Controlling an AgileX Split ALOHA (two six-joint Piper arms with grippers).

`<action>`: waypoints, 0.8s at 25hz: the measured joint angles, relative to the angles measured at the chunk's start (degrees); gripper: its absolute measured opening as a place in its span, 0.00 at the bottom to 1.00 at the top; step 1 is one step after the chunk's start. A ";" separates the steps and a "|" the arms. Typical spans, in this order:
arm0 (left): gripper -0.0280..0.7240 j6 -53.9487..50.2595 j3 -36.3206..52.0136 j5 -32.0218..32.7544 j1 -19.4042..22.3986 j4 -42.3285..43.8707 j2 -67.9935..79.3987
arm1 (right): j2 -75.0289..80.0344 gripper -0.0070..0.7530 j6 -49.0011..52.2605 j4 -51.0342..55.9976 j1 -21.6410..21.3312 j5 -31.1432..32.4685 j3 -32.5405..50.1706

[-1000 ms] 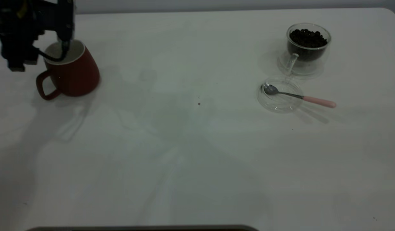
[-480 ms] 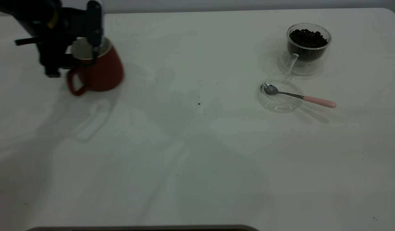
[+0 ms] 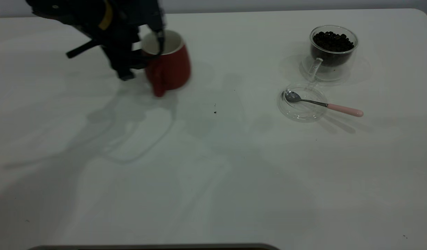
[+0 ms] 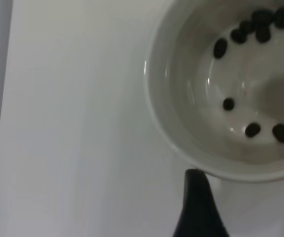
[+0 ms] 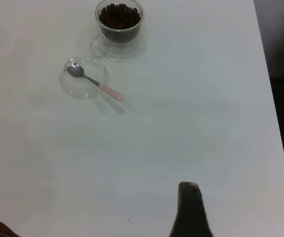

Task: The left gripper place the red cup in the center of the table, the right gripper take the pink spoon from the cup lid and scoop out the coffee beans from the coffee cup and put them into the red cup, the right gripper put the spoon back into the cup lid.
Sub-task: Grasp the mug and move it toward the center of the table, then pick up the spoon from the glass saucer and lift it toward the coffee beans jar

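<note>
One dark red glossy ceramic mug, the red cup (image 3: 169, 64), hangs from the left gripper (image 3: 154, 41), which pinches its rim, one finger inside the white interior and the other outside; the left wrist view shows a few dark beans already lying in the cup's bottom (image 4: 253, 129). My guess is the first step is in hand: carrying the cup to the middle of the white table (image 3: 213, 180), which lies to the gripper's right and nearer the table's front edge. The next move calls for setting it down level there and letting go. Well off to the gripper's right sit the round clear glass cup lid (image 3: 302, 110) with the pink-handled spoon (image 3: 323, 104) resting across it, and behind that the clear glass coffee cup (image 3: 333, 55) heaped with coffee beans (image 3: 333, 41). Nothing stands in the path between. Whether the right gripper (image 5: 190, 210), hovering high over the table's right side, is spread or closed I cannot tell.
</note>
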 joint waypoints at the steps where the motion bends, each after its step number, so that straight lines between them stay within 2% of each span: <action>1: 0.79 -1.10 0.00 -0.89 -0.46 -0.01 0.00 | 0.00 0.78 0.00 0.00 0.00 0.00 0.00; 7: 0.79 -7.33 0.00 -2.84 -2.02 0.26 -0.08 | 0.00 0.78 0.00 0.00 0.00 0.00 0.00; 10: 0.79 -10.84 0.00 -1.14 -2.06 0.36 -1.14 | 0.00 0.78 0.00 0.00 0.00 0.00 0.00; 14: 0.79 -16.52 0.00 8.50 -2.06 0.13 -7.30 | 0.00 0.78 0.00 0.00 0.00 0.00 0.00; 20: 0.79 -33.07 0.00 30.87 -2.06 -1.18 -23.14 | 0.00 0.78 0.00 0.00 0.00 0.00 0.00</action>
